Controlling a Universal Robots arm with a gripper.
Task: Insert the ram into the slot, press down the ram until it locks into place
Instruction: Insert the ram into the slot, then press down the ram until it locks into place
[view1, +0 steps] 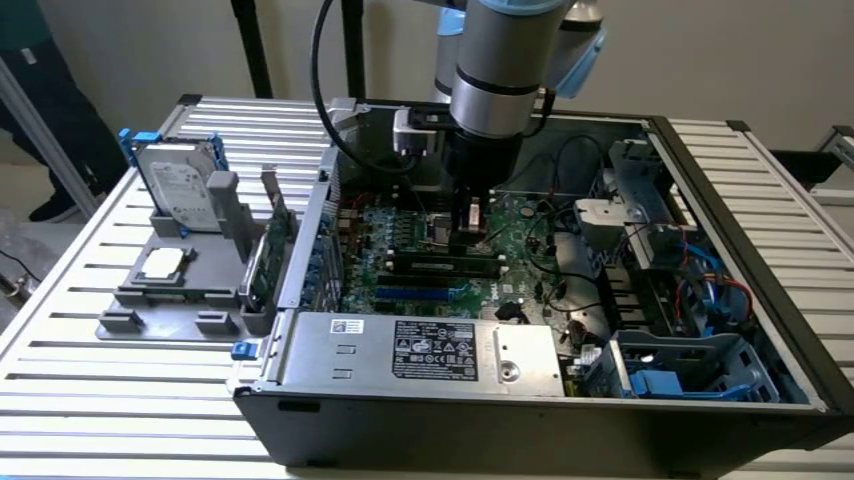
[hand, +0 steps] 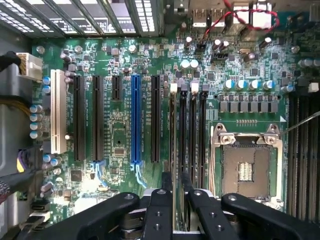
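Observation:
The ram (view1: 434, 264) lies lengthwise along the slot on the motherboard inside the open PC case, its pale label facing the exterior view. In the wrist view the ram (hand: 173, 140) shows edge-on as a thin line running into the first black slot, whose white end latch (hand: 173, 88) sits at the far end. My gripper (view1: 467, 238) stands straight down over the ram's middle. Its black fingers (hand: 159, 207) straddle the stick and are not closed on its two faces. I cannot tell how deep the ram sits in the slot.
Three more black memory slots (hand: 193, 140) lie beside the ram, with the CPU socket (hand: 246, 167) beyond them and a bright blue slot (hand: 135, 120) on the other side. The power supply (view1: 414, 350) fills the case's front. A hard drive (view1: 180, 190) and an expansion card (view1: 276, 250) stand on a grey fixture outside.

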